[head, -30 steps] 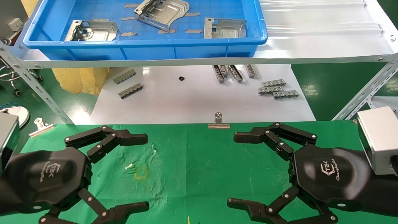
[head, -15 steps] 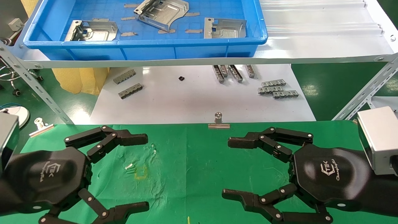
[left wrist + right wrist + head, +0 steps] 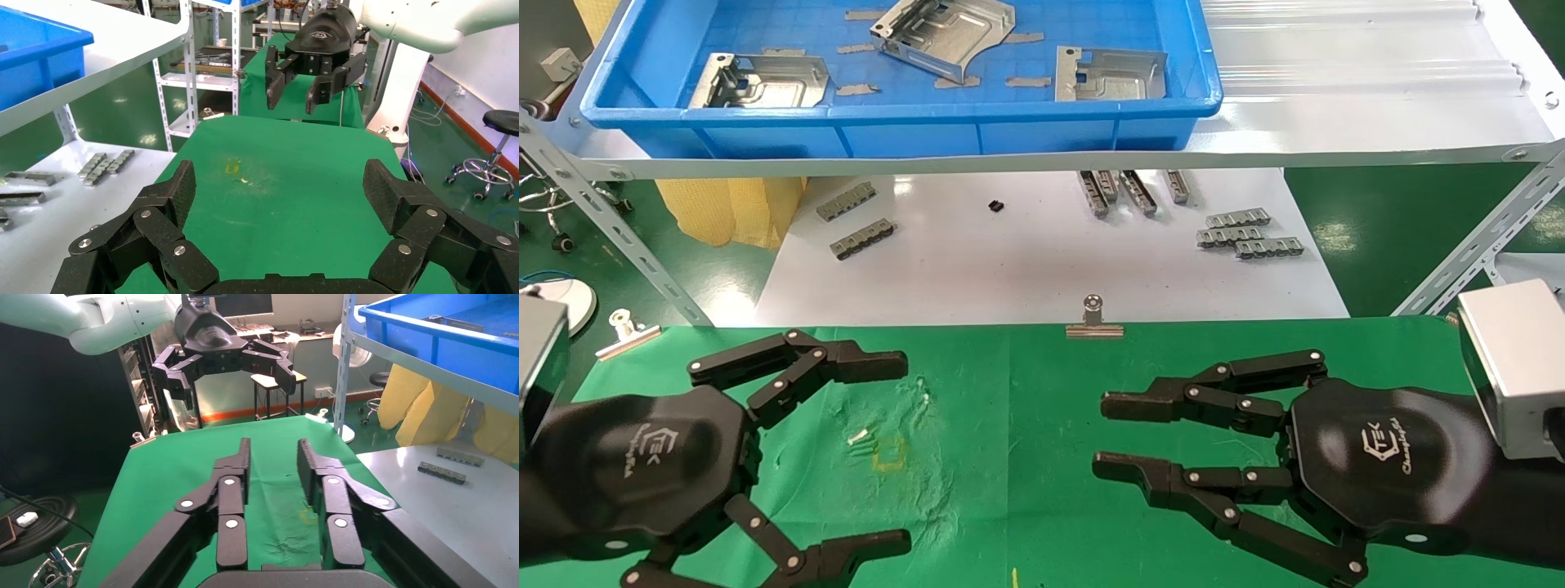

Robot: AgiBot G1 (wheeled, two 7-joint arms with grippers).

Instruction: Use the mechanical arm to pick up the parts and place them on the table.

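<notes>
Three silver sheet-metal parts lie in the blue tray point(image 3: 903, 114) on the shelf at the back: one on the left point(image 3: 764, 80), one in the middle point(image 3: 948, 33), one on the right point(image 3: 1107, 73). My left gripper point(image 3: 905, 451) hovers wide open and empty over the green table point(image 3: 1026, 392), near its yellow mark point(image 3: 888, 453). My right gripper point(image 3: 1101, 434) hovers over the table's right half, empty, its fingers drawn near each other with a gap between them. The right wrist view shows this gap point(image 3: 272, 456). The left wrist view shows the left gripper point(image 3: 281, 190) spread wide.
A glossy white board point(image 3: 1026, 269) lies below the shelf, with small grey ridged strips on its left point(image 3: 854, 220) and right point(image 3: 1246, 233). A binder clip point(image 3: 1094, 320) holds the cloth's far edge. Slanted metal shelf braces stand at left point(image 3: 617, 237) and right point(image 3: 1475, 245).
My right gripper's fingers have closed from wide open to a narrow gap, with nothing between them. The left gripper and the parts have not moved.
</notes>
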